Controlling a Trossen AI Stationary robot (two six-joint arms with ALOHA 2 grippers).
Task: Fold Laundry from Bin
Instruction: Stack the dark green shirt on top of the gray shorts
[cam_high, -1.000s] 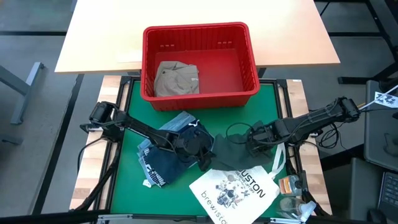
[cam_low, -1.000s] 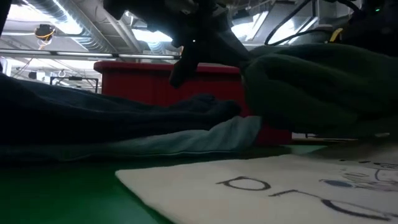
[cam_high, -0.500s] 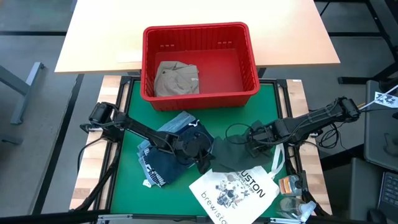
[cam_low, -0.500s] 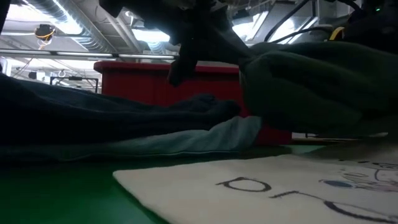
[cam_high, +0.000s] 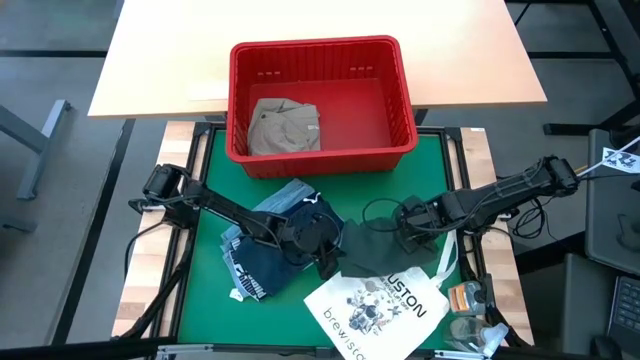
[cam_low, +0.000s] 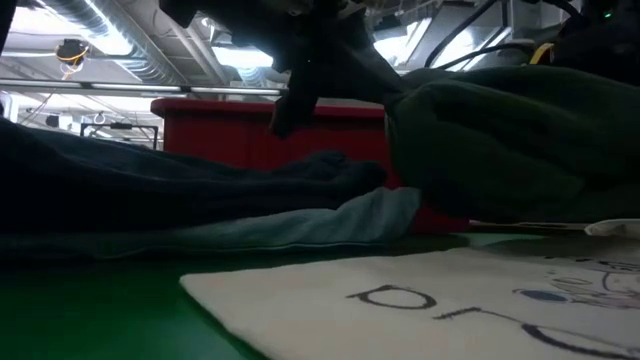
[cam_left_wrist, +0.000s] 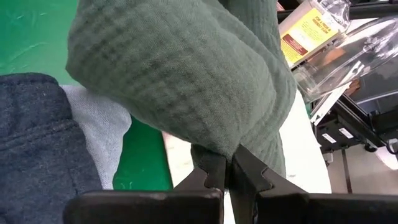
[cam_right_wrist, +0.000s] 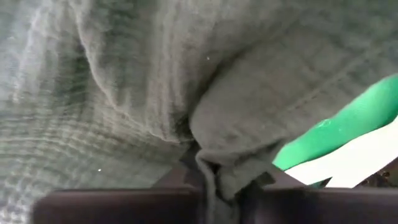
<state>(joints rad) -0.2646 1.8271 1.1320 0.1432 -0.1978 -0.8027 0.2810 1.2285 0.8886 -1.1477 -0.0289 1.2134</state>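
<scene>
A dark green garment (cam_high: 368, 247) is held up above the green mat between my two grippers, and it bulges up in the low view (cam_low: 500, 130). My left gripper (cam_high: 327, 263) is shut on its left side. My right gripper (cam_high: 405, 232) is shut on its right side. To the left, a navy garment (cam_high: 262, 262) and a light blue denim one (cam_high: 290, 196) lie piled on the mat under my left arm. A khaki-tan garment (cam_high: 284, 125) lies in the red bin (cam_high: 320, 50) at the far edge. My left gripper pinches a bunched fold of the green garment (cam_left_wrist: 211, 148) between its two fingers (cam_left_wrist: 214, 167), on the garment's left near side. It comes slanting down from the table's left. The cloth billows slack beyond the fingertips. My right gripper pinches a rolled fold at the garment's right edge (cam_right_wrist: 227, 158) between its fingers, pointing down from above. The cloth is gathered in several layers and its contact is partly hidden by the cloth itself.
A white printed tote bag (cam_high: 378, 305) lies at the near edge, partly under the green garment. Bottles and small items (cam_high: 470, 315) stand at the near right corner. A light wooden table (cam_high: 150, 60) stands behind the bin.
</scene>
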